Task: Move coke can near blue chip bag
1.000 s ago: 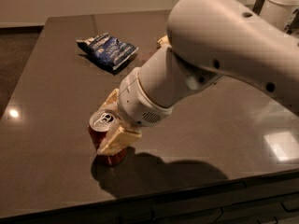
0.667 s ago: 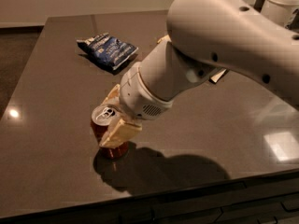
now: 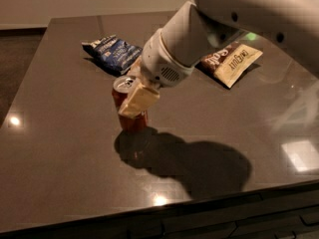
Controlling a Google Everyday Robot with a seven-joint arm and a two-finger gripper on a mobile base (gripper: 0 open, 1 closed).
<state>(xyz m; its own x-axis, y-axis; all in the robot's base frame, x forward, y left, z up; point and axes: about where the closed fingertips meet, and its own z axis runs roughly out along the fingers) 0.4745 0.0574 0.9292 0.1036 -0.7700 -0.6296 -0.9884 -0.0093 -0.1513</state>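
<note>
Red, silver-topped coke can (image 3: 132, 122) upright within hand (image 3: 127, 91).

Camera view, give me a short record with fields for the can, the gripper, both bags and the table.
blue bag: lying flat toward the back
tan bag: to its right, partly behind the arm
can: red, upright, in front of the blue bag, apart from it
gripper: at the can, jaws closed on its sides
table: dark, glossy

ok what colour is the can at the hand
Red, silver top, best in the camera view. The hand grips the coke can near the blue chip bag.
</note>
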